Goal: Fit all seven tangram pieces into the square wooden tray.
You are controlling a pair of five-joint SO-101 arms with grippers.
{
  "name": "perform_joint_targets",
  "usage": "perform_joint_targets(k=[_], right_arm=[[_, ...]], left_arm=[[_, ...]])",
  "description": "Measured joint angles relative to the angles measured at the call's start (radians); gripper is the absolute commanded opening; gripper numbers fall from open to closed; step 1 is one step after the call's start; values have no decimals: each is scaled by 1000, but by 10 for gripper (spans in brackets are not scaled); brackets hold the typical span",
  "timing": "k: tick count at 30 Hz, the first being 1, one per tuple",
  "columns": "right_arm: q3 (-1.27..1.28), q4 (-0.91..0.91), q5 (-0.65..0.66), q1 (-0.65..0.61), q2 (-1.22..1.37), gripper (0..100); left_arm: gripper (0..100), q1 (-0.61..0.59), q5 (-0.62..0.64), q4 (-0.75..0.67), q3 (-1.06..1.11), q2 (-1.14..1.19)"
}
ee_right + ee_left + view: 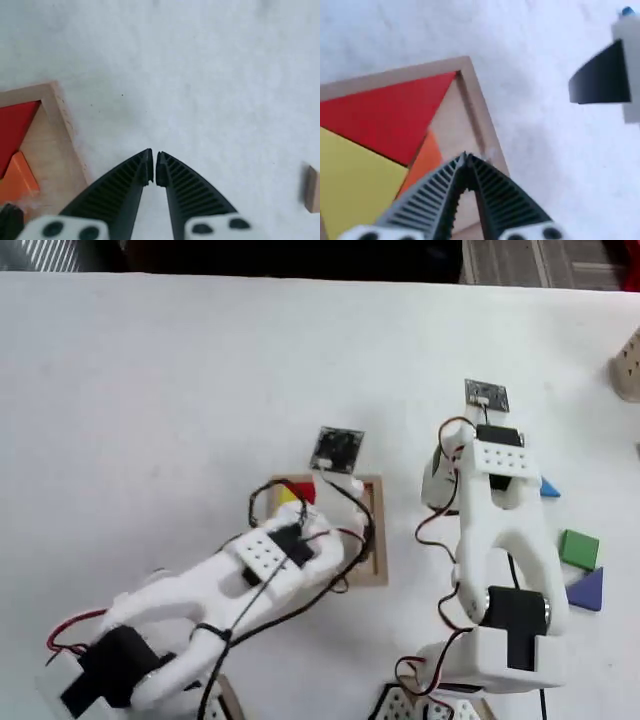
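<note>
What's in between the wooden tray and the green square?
In the high view, the right arm stands on the white table between the tray and the green square.
</note>
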Motion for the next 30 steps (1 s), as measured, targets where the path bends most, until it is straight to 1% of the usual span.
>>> perform_joint_targets(k=[3,6,11,14,17,23,30], right_arm=[[0,0,0,0,0,18],[0,0,0,0,0,18],[0,0,0,0,0,18],[0,0,0,0,0,18],[0,0,0,0,0,18],[0,0,0,0,0,18],[0,0,0,0,0,18]], left_arm=[[23,-34,0,-41,0,2],[23,-71,0,-78,-18,63],[22,-104,2,-86,-114,241],[22,-104,-2,-61,-167,287],[22,-87,-2,-26,-186,293],[22,11,-2,32,-184,295],[23,31,0,49,-183,293]])
